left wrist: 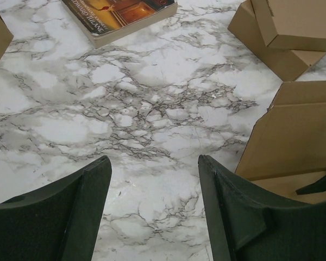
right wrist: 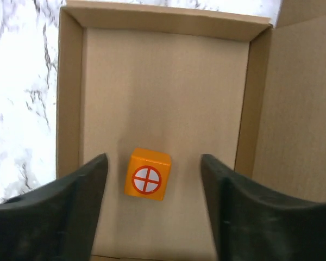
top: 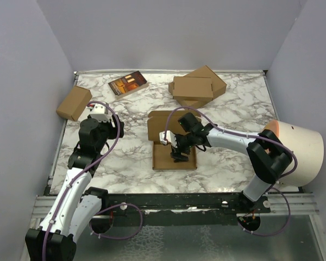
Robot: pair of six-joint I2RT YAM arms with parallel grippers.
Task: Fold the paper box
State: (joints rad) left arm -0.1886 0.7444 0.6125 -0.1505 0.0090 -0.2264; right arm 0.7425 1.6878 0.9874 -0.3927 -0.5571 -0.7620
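The paper box (top: 162,159) lies in the middle of the marble table as a shallow brown cardboard tray, its lid (top: 162,124) folded back on the far side. My right gripper (top: 180,154) hovers over the tray and is open. In the right wrist view an orange cube (right wrist: 148,175) with a white disc and red cross rests on the tray floor (right wrist: 163,81), loose between the right gripper's (right wrist: 154,159) spread fingers. My left gripper (left wrist: 155,185) is open over bare marble, left of the box's lid (left wrist: 299,136), with nothing between its fingers.
A book (top: 128,84) lies at the far left centre. Two stacked folded brown boxes (top: 198,87) stand behind the tray. A small thick carton (top: 74,102) sits by the left wall. A large white and orange dome (top: 299,149) stands at the right edge.
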